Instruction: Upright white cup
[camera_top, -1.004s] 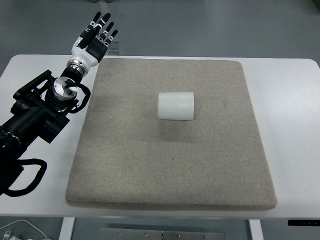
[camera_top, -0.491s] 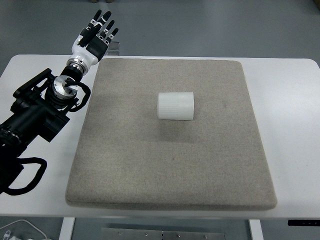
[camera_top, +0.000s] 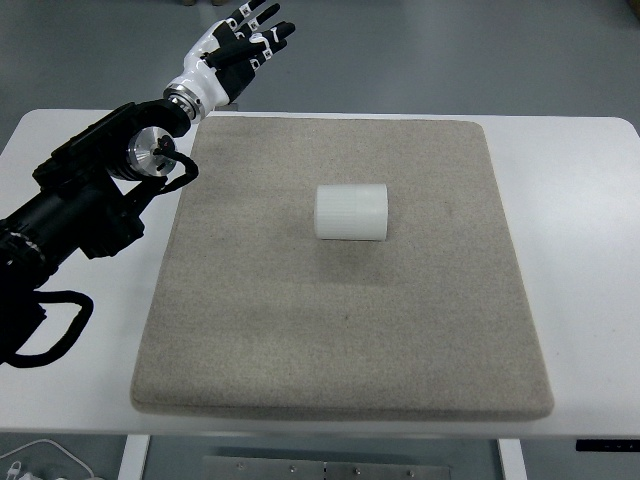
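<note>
One white cup (camera_top: 351, 212) lies on its side on one grey felt mat (camera_top: 300, 350), a little toward the far side of the mat's middle, with its ribbed wall facing up and its long axis running left to right. The mat covers most of the one white surface (camera_top: 580, 220), leaving bare strips along the left, right and far edges and a thin strip at the near edge. One arm is in view, the left one, coming in from the left edge and reaching toward the far left. Its left hand (camera_top: 232, 52) hangs beyond the surface's far edge, just past the mat's far left corner, with the fingers (camera_top: 262, 20) spread wide and pointing up and to the right. It holds nothing and touches nothing, and it sits well apart from the cup. The cup stands clear of every mat edge, with open mat all around it, the widest stretch lying on its near side.
</note>
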